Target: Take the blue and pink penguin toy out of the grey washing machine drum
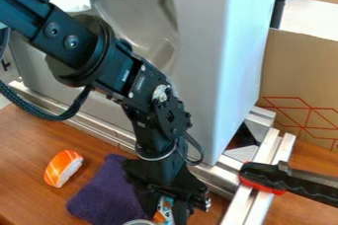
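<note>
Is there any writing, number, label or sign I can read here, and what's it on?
None can be read.
Black arm: small pale marks, too small to read.
Colourful thing at the gripper: printed pattern, too blurred to read.
Cardboard: red lines, no lettering.

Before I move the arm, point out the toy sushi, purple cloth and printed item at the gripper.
Toy sushi (61, 167): camera view, on its orange top.
Purple cloth (104, 193): camera view, middle of its exposed fabric.
Printed item (163, 208): camera view, on its visible patterned side.
</note>
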